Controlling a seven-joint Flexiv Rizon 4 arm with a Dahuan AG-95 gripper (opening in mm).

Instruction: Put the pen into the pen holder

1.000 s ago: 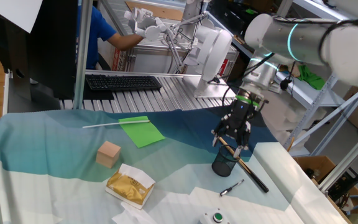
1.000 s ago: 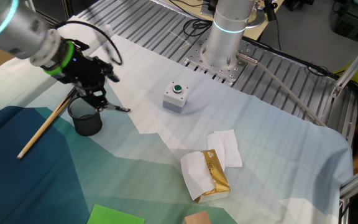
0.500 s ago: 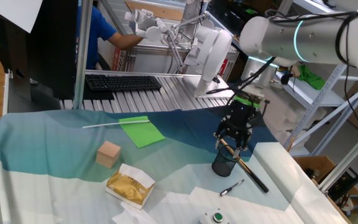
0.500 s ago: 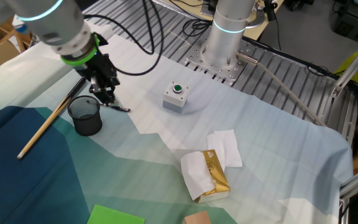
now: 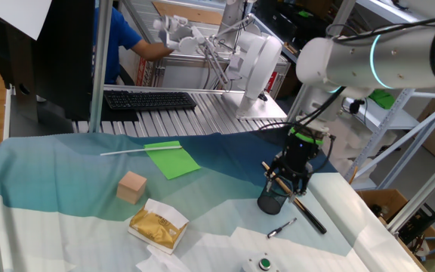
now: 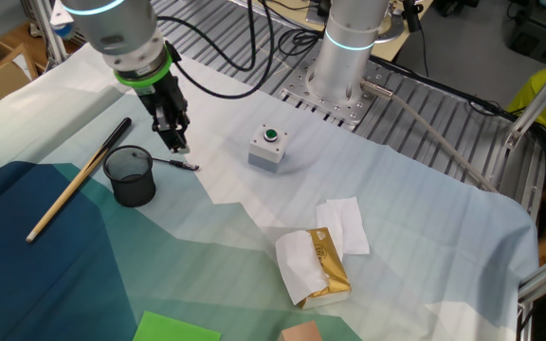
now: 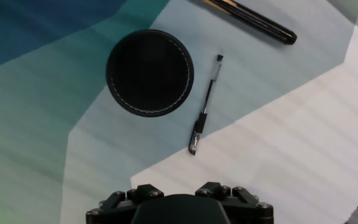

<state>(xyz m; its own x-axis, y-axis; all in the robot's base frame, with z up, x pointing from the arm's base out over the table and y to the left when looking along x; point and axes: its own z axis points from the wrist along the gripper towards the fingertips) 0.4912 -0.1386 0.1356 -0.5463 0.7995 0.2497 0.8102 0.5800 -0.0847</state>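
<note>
The pen (image 7: 204, 106) is slim and black and lies flat on the pale cloth just right of the pen holder (image 7: 148, 113), a black mesh cup that stands upright. The other fixed view shows the pen (image 6: 180, 164) to the right of the cup (image 6: 133, 180). My gripper (image 6: 178, 144) hangs point-down well above the table, open, with nothing between its fingers. In one fixed view the gripper (image 5: 289, 185) hovers over the cup (image 5: 272, 200), with the pen (image 5: 282, 226) in front. The hand view shows the cup and the pen, with the gripper's fingers at the bottom edge.
A long brown-and-black stick (image 6: 79, 189) lies behind the cup. A white button box (image 6: 270, 147) sits to the right, with a tissue packet (image 6: 325, 260) nearer the front. A tan cube (image 5: 133, 187), green paper (image 5: 172, 160) and thin white rod (image 5: 127, 150) lie at the left.
The gripper has moved from above the cup's far side over to the pen, and its fingers have narrowed a little. Pen, cup and stick have not moved.
</note>
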